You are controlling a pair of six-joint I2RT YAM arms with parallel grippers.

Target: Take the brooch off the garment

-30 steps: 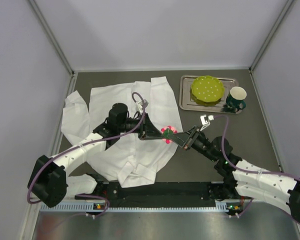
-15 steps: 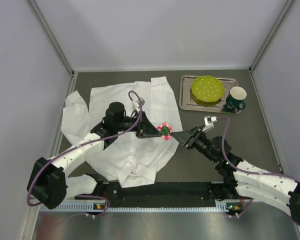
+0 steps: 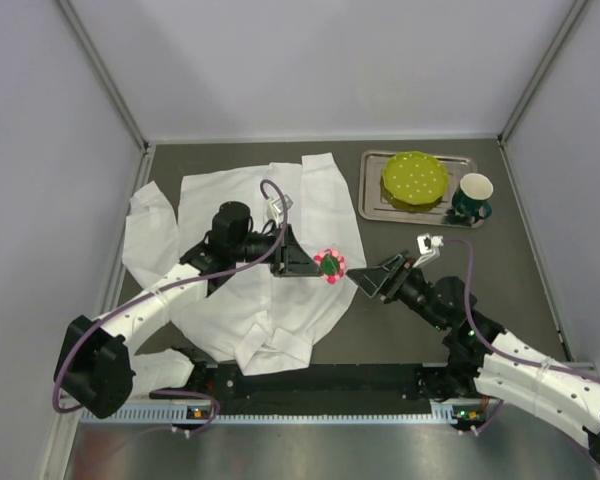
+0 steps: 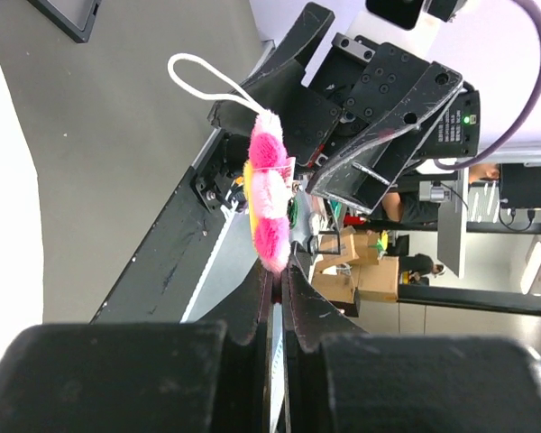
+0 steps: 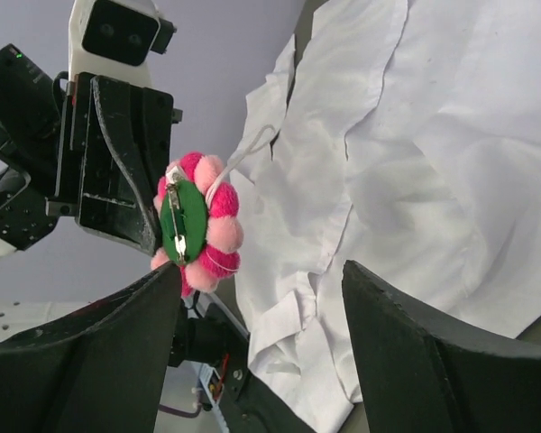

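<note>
At the near edge of the table [image 3: 360,335] the two arms are mounted, and both are reached inward toward the shirt [image 3: 230,195], which is spread wrinkled across the left half. Above the shirt's right edge the brooch [image 3: 329,265] is pinched edge-on by the left gripper [image 3: 317,265], whose fingers are pressed together on it. It is held raised. In the right wrist view its green back and pin are shown bare, with no cloth caught, so it is judged to be off the shirt already. The right gripper [image 3: 368,281] is spread wide and holds nothing, just beside the brooch but apart from it.

What is left is judged to be another closing of the right gripper at the brooch, then the carrying away and setting down. A firm pinch is called for, since only the rim is gripped and the petals look soft. The brooch is best taken rightward to bare table, so that the pin and white loop [image 4: 207,77] are not snagged on cloth. The right gripper should be brought back to the brooch first.

Farther back, a tray [image 3: 372,205] is set with a green plate [image 3: 414,177], and a mug [image 3: 472,197] is placed at its right end. The table is dark grey and matte, walled by pale panels [image 3: 310,60]. Cardboard boxes [image 4: 356,275] are glimpsed beyond in the left wrist view.
</note>
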